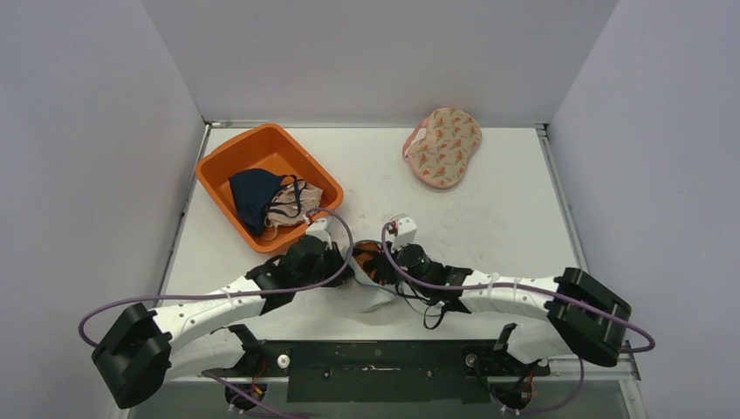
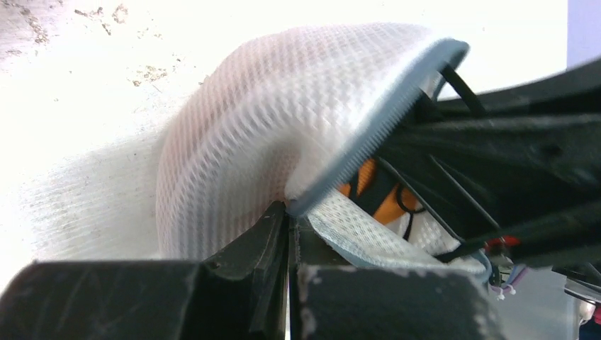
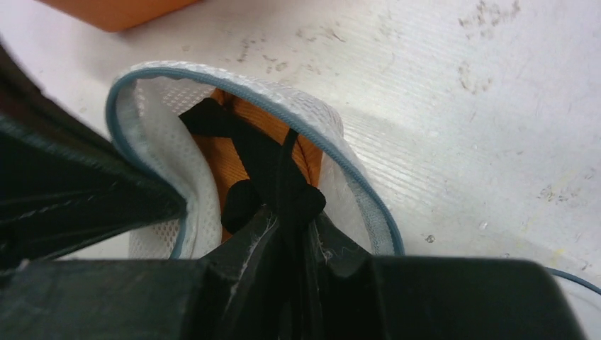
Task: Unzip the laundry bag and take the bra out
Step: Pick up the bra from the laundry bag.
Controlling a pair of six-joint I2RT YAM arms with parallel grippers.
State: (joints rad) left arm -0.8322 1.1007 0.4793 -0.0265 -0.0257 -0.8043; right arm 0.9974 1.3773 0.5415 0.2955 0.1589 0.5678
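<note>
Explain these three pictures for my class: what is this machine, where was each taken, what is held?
Two robot arms are bolted at the near edge of a table. The overhead picture shows both: left arm, right arm. The other two come from cameras on their wrists, looking along the fingers. On the table lie an orange tub of clothes and a patterned pouch. Between the arms sits a white mesh laundry bag, already open. The left gripper pinches its zip edge; the right gripper is shut on a black strap of the orange bra inside.
</note>
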